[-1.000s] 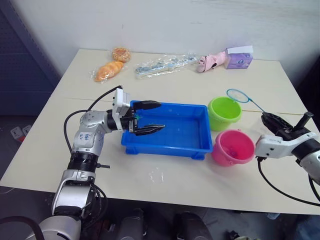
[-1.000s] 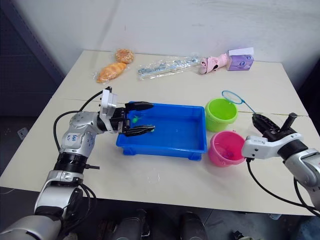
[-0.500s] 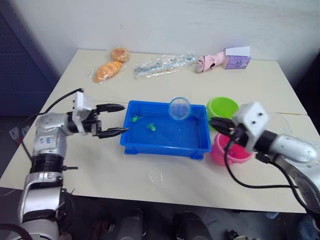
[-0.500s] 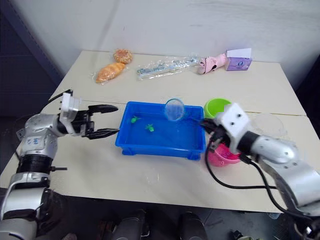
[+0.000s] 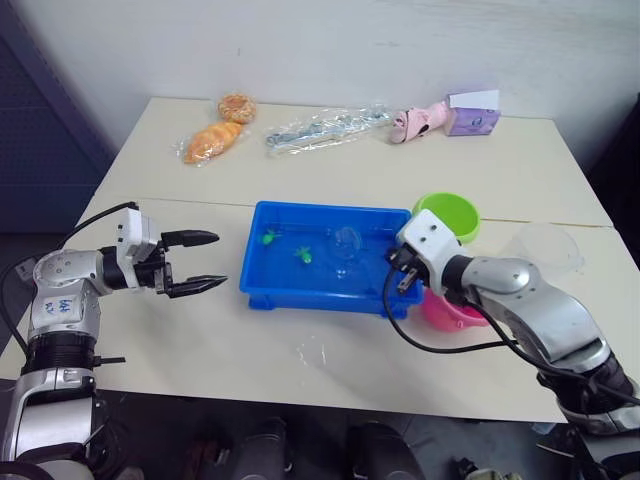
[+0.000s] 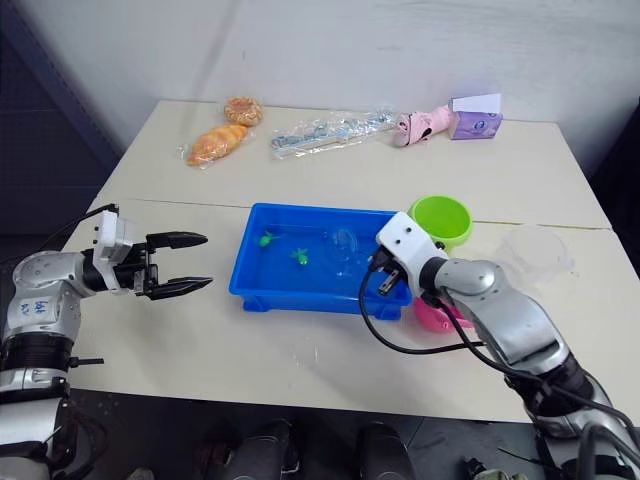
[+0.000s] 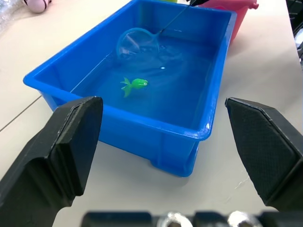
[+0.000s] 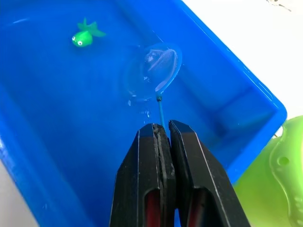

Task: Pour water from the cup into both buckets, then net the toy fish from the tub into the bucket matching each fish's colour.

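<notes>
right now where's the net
The net is dipped in the water of the blue tub, toward its right half, held by the right gripper, with a green fish nearby.

A cream desk (image 5: pixel 330 370) is seen, with a seam running across it. Along its far edge, two wrapped pastries (image 5: pixel 222 128) are laid at the robot's left, a clear plastic packet (image 5: pixel 322 129) is placed near the middle, and a pink plush toy (image 5: pixel 418 121) is set just beside a small purple box (image 5: pixel 473 113) towards the right. A pale wall (image 5: pixel 330 45) is seen behind the desk.
</notes>
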`<state>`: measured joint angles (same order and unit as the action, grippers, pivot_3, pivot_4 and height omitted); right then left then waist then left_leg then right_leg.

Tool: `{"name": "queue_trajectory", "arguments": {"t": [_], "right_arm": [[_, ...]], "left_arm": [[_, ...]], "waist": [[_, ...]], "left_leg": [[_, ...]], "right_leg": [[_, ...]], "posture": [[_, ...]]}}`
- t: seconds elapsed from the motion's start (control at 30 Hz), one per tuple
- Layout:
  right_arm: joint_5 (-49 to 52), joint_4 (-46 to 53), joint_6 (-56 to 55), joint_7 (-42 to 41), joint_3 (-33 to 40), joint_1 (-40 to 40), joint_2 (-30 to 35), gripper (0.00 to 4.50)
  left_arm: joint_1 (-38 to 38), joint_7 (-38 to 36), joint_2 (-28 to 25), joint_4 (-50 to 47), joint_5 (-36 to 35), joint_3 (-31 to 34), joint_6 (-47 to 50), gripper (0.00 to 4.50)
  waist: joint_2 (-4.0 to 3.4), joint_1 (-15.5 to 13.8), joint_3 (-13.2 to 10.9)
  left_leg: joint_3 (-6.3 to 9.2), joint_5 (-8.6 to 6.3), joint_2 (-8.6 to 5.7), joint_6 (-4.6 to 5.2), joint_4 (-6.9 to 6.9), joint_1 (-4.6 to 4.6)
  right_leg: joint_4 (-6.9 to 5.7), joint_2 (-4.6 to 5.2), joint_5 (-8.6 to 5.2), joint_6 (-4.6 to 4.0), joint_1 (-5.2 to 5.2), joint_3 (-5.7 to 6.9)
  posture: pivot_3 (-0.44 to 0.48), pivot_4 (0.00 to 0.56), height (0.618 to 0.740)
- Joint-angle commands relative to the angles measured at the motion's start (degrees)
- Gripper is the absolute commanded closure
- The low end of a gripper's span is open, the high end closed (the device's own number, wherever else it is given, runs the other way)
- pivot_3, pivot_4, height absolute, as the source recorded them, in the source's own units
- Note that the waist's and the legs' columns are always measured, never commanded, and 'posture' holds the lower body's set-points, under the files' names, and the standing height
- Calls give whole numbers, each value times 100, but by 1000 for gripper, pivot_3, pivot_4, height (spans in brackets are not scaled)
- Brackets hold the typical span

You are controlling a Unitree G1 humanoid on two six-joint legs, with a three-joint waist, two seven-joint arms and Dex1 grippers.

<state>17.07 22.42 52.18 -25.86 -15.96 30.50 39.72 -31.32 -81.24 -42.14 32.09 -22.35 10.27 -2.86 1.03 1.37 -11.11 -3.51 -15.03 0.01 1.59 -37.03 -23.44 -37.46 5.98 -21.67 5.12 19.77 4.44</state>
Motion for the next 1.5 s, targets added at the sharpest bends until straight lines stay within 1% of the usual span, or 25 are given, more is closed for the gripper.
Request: {"name": "queue_trajectory", "arguments": {"t": [0.03, 0.1, 0.2, 0.3, 0.4, 0.53, 0.63, 0.73, 0.8, 0.87, 0.97, 1.0, 1.1, 1.23, 1.33, 1.43, 1.5], "right_arm": [[59, 0, 195, -73, -36, 181, -379, 4500], [206, 4, 413, -136, 11, 250, -669, 4500], [476, 80, 769, -101, 275, 240, -1103, 4500], [919, 218, 1315, -10, 831, 145, -1528, 4500], [1225, 320, 1674, 40, 1259, 83, -1772, 4500], [1999, 736, 2491, 144, 2371, -31, -2204, 4500], [2524, 1124, 3006, 102, 3027, -128, -2219, 4500], [3017, 1521, 3440, 56, 3716, -221, -2105, 4500], [3263, 1697, 3700, 81, 4219, -207, -2019, 4500], [3271, 1814, 3829, 248, 4727, -194, -1906, 4500], [3328, 1844, 3853, 343, 5325, -177, -1702, 4500], [3330, 1831, 3833, 362, 5495, -172, -1602, 4500], [3239, 1693, 3677, 304, 5863, -283, -981, 4500], [3040, 1392, 3298, 251, 5973, -522, -321, 4500], [2722, 1124, 2760, 227, 5853, -818, 110, 4500], [2090, 949, 1840, 108, 5318, -1333, 630, 4500], [1795, 877, 1288, -32, 5007, -1605, 852, 4500]], "left_arm": [[53, 79, -83, -260, -86, 115, 56, 43], [37, 112, -70, -281, -73, 91, 82, 43], [-9, 162, -58, -298, -37, 57, 103, 43], [-42, 196, -57, -331, -35, 42, 133, 43], [-84, 210, -38, -346, -39, 28, 163, 43], [-208, 128, 27, -534, -174, -26, 449, 43], [-349, 195, 158, -778, -328, -21, 810, 43], [-526, 361, 307, -1107, -479, -67, 1275, 43], [-636, 562, 365, -1343, -518, -158, 1754, 43], [-762, 597, 478, -1593, -641, -252, 2075, 43], [-1007, 920, 663, -1746, -573, -398, 2400, 43], [-1089, 965, 736, -1785, -598, -432, 2477, 43], [-1327, 1031, 1013, -1874, -658, -545, 2574, 43], [-1566, 1147, 1327, -1731, -522, -712, 2439, 43], [-1687, 1223, 1586, -1606, -409, -835, 2230, 43], [-1744, 1319, 1784, -1472, -286, -955, 2067, 43], [-1761, 1348, 1859, -1403, -235, -991, 1967, 43]], "waist": [[0, 17, 0], [0, 31, 0], [0, 31, 0], [0, 26, 0], [0, 16, 0], [0, 15, 0], [0, 20, 0], [0, 14, 0], [0, 19, 0], [0, 18, 0], [0, 15, 0], [0, 18, 0], [-3, 8, -2], [-3, 1, -2], [-3, -15, -2], [-2, -4, -2], [-2, -6, -2]], "left_leg": [[-1, 0, 0, 0, 0, 1], [-1, 0, 0, 0, -1, 1], [-1, 1, 0, 0, 1, 2], [-1, 0, -1, 0, 1, 0], [0, -1, -3, 2, 2, 0], [1, -1, -5, 3, 5, -1], [2, -1, -4, 3, 7, -2], [3, -2, -5, 3, 11, -2], [1, -2, -6, 4, 14, -2], [1, -2, -6, 3, 15, -1], [-1, -1, -7, 2, 19, 0], [-1, -1, -8, 1, 19, 0], [-6, 2, -11, 1, 28, 0], [-9, 5, -12, -3, 41, 5], [-11, 10, -15, -2, 47, 5], [-15, 15, -14, -3, 50, 8], [-15, 19, -14, -5, 55, 10]], "right_leg": [[-1, 0, 0, 0, 0, 0], [-3, 0, 0, 0, 1, 0], [-8, 0, 0, 0, 3, -2], [-12, 1, 0, 0, 6, -2], [-10, 3, 0, 0, 4, -2], [-10, 4, 0, 0, 5, -2], [-9, 4, 0, 0, 6, -3], [-5, 4, 0, 0, 4, -3], [-2, 4, 0, 0, 4, -6], [-2, 4, 0, 0, 5, -7], [-2, 4, 0, 0, 5, -8], [-1, 3, 0, 0, 5, -8], [2, 3, 0, 0, 8, -10], [8, 1, 0, 1, 4, -12], [14, 0, 0, 1, 3, -11], [28, -2, 0, 4, -2, -11], [49, -4, 0, 4, -3, -11]], "posture": [[0, 150, 740], [0, 150, 740], [0, 150, 740], [0, 150, 740], [0, 150, 740], [0, 150, 740], [0, 150, 740], [0, 150, 740], [0, 150, 740], [0, 150, 740], [0, 150, 740], [0, 150, 740], [0, 150, 740], [0, 150, 740], [0, 150, 740], [0, 150, 740], [0, 150, 740]]}}
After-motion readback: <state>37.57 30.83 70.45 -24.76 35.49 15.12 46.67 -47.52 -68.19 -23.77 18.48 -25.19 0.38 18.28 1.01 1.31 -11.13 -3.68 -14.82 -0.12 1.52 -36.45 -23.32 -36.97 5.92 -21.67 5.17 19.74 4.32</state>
